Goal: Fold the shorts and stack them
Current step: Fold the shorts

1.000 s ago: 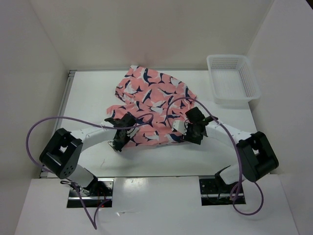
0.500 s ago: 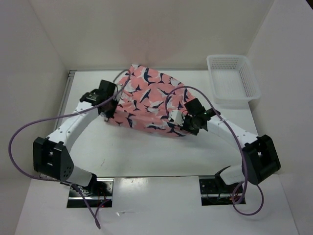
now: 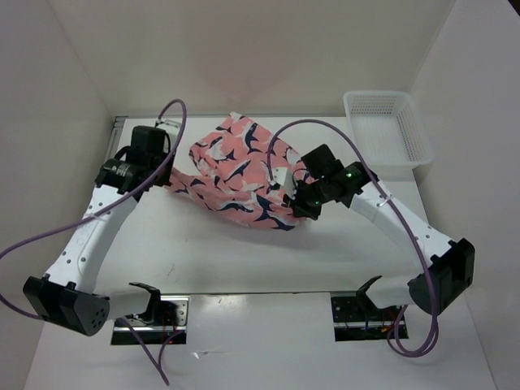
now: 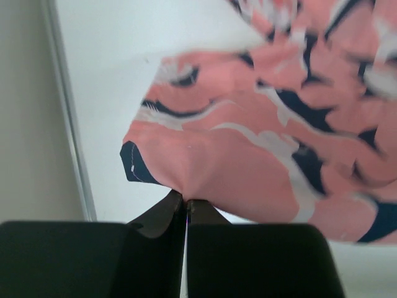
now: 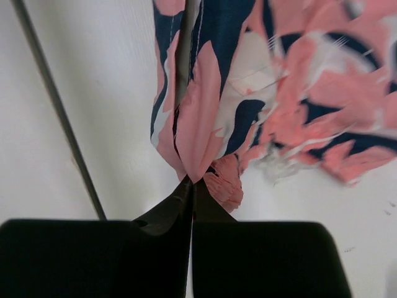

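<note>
The salmon-pink shorts (image 3: 236,175) with navy-and-white shapes hang stretched between my two grippers above the back middle of the table, sagging in the middle, with their back part still on the table. My left gripper (image 3: 166,180) is shut on their left corner; in the left wrist view the fabric (image 4: 248,161) is pinched at the gripper's (image 4: 185,200) closed tips. My right gripper (image 3: 294,199) is shut on their right edge; in the right wrist view a bunched fold (image 5: 205,105) is held at the gripper's (image 5: 192,181) tips.
A white mesh basket (image 3: 387,130) stands at the back right corner. White walls enclose the table on the left, back and right. A metal rail (image 3: 114,154) runs along the table's left edge. Purple cables loop over both arms.
Both grippers have lifted the shorts' near edge off the table and carried it up and back. The left arm swung far left and back; that edge now hangs between them.
</note>
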Motion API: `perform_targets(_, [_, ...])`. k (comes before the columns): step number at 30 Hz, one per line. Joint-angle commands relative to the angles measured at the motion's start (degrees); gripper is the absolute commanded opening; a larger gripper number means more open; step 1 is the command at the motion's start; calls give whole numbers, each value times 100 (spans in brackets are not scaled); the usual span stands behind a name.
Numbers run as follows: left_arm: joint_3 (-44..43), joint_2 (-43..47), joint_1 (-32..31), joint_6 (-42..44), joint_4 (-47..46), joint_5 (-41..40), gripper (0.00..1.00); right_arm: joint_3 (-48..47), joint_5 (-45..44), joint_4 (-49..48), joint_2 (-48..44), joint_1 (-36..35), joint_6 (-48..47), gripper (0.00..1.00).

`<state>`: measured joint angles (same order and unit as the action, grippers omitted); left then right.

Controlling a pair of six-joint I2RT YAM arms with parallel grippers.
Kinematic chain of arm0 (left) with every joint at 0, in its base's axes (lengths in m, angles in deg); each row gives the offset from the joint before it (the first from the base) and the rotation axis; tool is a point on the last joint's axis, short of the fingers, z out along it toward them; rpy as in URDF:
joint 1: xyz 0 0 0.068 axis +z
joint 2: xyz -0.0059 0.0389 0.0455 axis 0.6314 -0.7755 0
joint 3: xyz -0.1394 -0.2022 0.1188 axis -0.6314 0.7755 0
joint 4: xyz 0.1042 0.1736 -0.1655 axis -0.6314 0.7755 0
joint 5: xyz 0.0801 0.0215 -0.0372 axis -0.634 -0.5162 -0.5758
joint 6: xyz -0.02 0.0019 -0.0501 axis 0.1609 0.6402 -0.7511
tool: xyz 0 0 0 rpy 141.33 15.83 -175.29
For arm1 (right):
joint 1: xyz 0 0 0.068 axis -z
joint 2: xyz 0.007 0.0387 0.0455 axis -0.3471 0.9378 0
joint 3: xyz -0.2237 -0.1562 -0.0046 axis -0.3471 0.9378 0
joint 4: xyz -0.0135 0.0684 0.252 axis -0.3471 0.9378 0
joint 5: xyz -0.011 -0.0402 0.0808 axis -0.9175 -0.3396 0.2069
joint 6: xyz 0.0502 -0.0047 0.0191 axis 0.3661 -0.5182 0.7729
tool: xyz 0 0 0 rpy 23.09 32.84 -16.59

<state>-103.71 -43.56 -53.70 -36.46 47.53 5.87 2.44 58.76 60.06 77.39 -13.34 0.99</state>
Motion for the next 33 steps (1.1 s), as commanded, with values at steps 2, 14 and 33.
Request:
perform_targets(2, [-998, -367, 92, 14, -480, -239, 0, -855, 543, 133, -336, -63, 844, 0])
perform_targets(14, [-4038, -4103, -39, 14, -1870, 86, 0, 532, 1148, -1722, -11, 2230, 1549, 0])
perform_targets(33, [-10139, -8825, -330, 14, -543, -178, 74, 824, -1038, -3358, 850, 2723, 2542, 89])
